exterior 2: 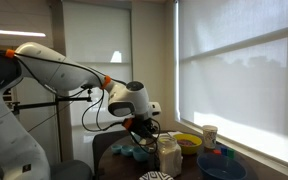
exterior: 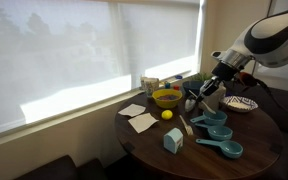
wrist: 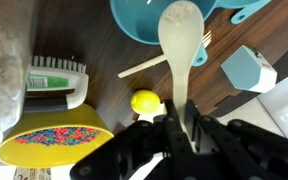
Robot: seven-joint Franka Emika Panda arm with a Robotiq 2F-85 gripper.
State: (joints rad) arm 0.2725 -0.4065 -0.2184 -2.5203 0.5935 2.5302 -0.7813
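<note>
The round dark wooden counter [exterior: 259,140] is seen crowded in both exterior views, and the white robot arm [exterior 2: 59,62] is stretched out over it. Below the wrist, a yellow bowl of coloured sprinkles [wrist: 54,145], a large teal plastic measuring cup [wrist: 144,22] and a white-and-green brush-like block [wrist: 56,80] are spread across the wood. The jaws are clenched on the handle of a long pale cream spoon [wrist: 181,35], which is held in the air, clear of the counter, with its bowl pointing away from the wrist and seen in front of the teal cup. The grip is judged to sit far down the handle, so a long lever is left free. The spoon is therefore probably best moved slowly and held level, lest it be swung or twisted between the jaws. Height is likely best held during any sideways travel, since a small light-blue carton-shaped box [wrist: 249,68], a thin pale fork [wrist: 149,66] and a small yellow ball [wrist: 144,101] are found close beneath and could be knocked. A firm, unchanged squeeze is judged wiser than a re-grip in mid-air. Whether anything is carried in the spoon cannot be told.
</note>
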